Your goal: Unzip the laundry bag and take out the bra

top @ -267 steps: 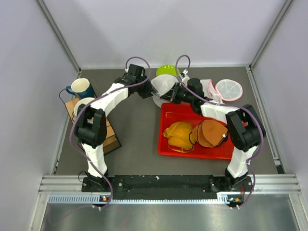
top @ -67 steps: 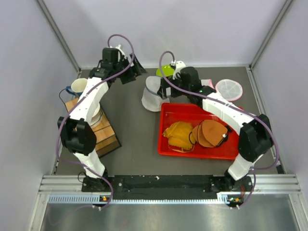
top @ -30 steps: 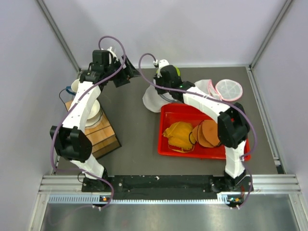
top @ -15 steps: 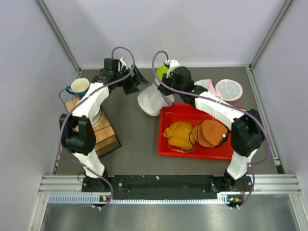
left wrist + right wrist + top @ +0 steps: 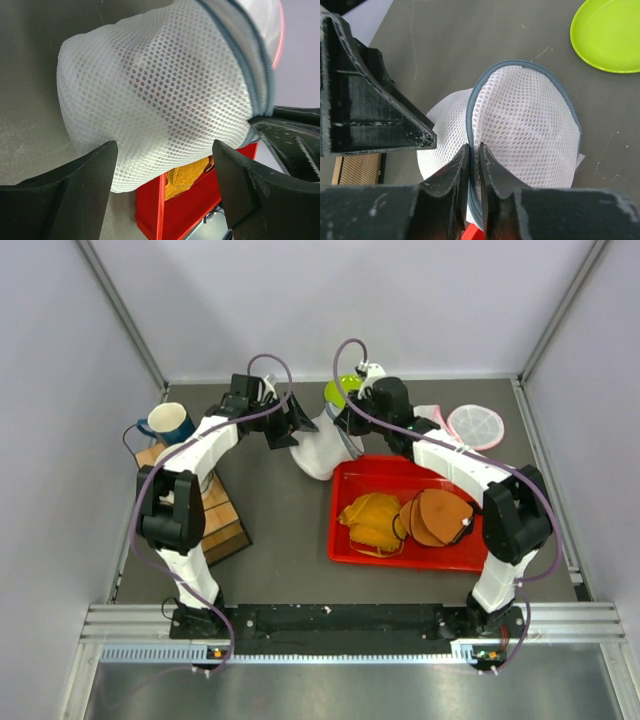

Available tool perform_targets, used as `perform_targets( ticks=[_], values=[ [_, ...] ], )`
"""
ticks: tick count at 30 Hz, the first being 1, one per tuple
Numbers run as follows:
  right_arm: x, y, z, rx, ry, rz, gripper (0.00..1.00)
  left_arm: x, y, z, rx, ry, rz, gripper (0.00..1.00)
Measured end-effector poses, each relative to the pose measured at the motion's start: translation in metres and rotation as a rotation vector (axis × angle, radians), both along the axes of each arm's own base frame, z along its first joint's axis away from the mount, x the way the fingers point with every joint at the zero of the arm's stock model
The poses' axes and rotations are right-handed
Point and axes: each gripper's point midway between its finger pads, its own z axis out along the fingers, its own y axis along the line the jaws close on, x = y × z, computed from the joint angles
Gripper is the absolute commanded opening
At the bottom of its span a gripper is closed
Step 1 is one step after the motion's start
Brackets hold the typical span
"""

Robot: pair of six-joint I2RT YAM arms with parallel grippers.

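Note:
The white mesh laundry bag (image 5: 318,448) hangs bulging from my right gripper over the grey table at the red tray's far left corner. Its grey zipper band (image 5: 472,107) runs over the top. My right gripper (image 5: 474,147) comes from the right (image 5: 346,427) and is shut on that band, which sits in the thin gap between the jaws. My left gripper (image 5: 293,428) is open at the bag's left side, its fingers (image 5: 95,172) straddling the lower part of the bag (image 5: 160,85) without touching. A dim greyish shape (image 5: 167,87) shows through the mesh; the bra is otherwise hidden.
The red tray (image 5: 400,472) holds orange (image 5: 372,520) and brown (image 5: 438,515) padded garments. A green plate (image 5: 340,388) lies behind the bag, also in the right wrist view (image 5: 610,30). Pink-rimmed mesh discs (image 5: 475,425) lie far right. A blue mug (image 5: 170,423) and a wooden box (image 5: 222,518) are at left.
My left gripper has swung right and nearer, up to the bag's left side. My right gripper has moved right and nearer, and the bag has shifted with it.

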Motion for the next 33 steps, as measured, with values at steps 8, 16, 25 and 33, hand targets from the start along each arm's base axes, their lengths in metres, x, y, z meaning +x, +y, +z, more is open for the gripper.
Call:
perform_targets(
  ticks=[8, 16, 25, 33],
  values=[
    [-0.002, 0.003, 0.001, 0.045, 0.023, 0.008, 0.24, -0.006, 0.001, -0.028, 0.012, 0.056, -0.006, 0.81],
    [0.003, 0.001, 0.006, 0.083, 0.021, -0.004, 0.0, -0.007, 0.002, -0.032, 0.018, 0.063, -0.006, 0.8],
    [0.001, 0.001, 0.004, 0.068, 0.016, 0.015, 0.55, -0.007, 0.004, -0.034, 0.03, 0.057, -0.006, 0.8],
    [-0.003, 0.001, -0.003, 0.043, 0.028, 0.042, 0.54, -0.007, 0.004, -0.035, 0.037, 0.058, -0.005, 0.8]
  ],
)
